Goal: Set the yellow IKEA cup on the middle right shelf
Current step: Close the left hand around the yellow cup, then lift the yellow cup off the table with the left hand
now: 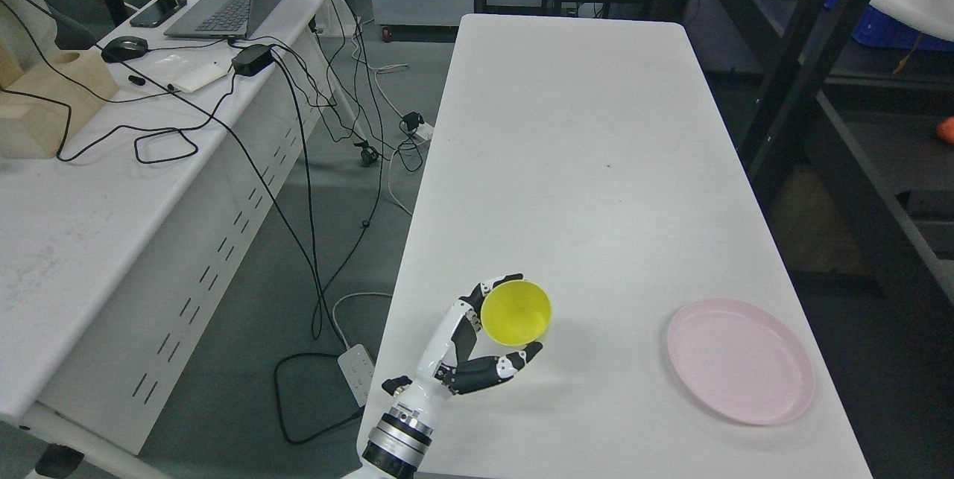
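The left hand [477,345] is coming in from the bottom of the picture, left of the middle, and it is holding the yellow cup [516,312]. Its fingers [498,286] are curling around the cup from behind, and the thumb [514,364] is sitting just under it. The cup is tipping so that its round mouth is facing up toward the camera (you can look right inside it). The hand and cup are staying over the near left part of the white worktop [581,151], close to its left edge. A pink plate [739,360] is lying near the worktop's right edge, well apart from the cup. Between the cup and the plate the worktop is bare, and the whole far half is giving lots of open room. To the right, past the worktop's edge, a dark shelf frame [812,84] is standing. On the left, across a gap of floor, a second worktop [97,203] is carrying a laptop [238,2] and black cables [298,136].
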You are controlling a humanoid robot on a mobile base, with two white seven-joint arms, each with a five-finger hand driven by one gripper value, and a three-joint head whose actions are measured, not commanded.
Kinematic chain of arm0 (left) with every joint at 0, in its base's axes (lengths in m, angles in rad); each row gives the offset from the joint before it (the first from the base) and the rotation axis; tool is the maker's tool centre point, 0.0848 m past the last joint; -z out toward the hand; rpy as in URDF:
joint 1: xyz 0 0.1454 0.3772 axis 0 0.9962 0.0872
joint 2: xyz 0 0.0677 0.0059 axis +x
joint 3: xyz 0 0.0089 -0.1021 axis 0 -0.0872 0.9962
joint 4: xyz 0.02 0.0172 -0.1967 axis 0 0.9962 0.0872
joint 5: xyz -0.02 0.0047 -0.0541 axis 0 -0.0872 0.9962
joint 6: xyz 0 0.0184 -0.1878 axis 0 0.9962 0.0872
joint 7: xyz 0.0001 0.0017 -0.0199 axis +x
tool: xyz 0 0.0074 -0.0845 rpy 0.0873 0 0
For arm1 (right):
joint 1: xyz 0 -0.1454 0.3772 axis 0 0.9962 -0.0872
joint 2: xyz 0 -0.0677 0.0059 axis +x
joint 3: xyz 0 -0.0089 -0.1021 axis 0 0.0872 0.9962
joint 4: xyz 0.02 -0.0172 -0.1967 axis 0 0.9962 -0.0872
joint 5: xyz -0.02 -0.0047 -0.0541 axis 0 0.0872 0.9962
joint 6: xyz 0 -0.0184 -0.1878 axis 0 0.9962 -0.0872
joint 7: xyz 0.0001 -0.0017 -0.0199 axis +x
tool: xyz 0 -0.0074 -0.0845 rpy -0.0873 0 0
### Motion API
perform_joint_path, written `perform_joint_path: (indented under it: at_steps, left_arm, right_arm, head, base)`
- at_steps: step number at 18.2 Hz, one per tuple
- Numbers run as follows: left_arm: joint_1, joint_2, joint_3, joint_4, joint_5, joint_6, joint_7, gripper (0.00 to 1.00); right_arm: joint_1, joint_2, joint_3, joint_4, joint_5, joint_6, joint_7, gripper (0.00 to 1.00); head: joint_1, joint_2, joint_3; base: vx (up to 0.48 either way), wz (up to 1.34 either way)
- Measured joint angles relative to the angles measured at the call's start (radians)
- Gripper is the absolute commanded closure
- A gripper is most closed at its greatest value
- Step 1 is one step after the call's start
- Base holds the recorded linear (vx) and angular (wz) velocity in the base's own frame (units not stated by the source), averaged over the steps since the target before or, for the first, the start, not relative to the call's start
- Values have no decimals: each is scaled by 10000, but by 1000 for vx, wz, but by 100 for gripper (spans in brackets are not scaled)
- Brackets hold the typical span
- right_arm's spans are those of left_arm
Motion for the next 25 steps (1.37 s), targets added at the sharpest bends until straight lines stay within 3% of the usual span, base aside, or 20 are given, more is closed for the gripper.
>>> perform_joint_path:
  at_steps: [6,25]
  left_arm:
    - [260,0,4,179,383,-493,0,100]
    - [610,0,345,221,554,-555,-8,100]
  right_arm:
    - [0,0,0,0,0,0,0,1]
    - [0,0,0,0,0,-2,0,0]
  head:
    - [0,0,0]
    - [0,0,0]
  base:
    - [0,0]
    - [0,0]
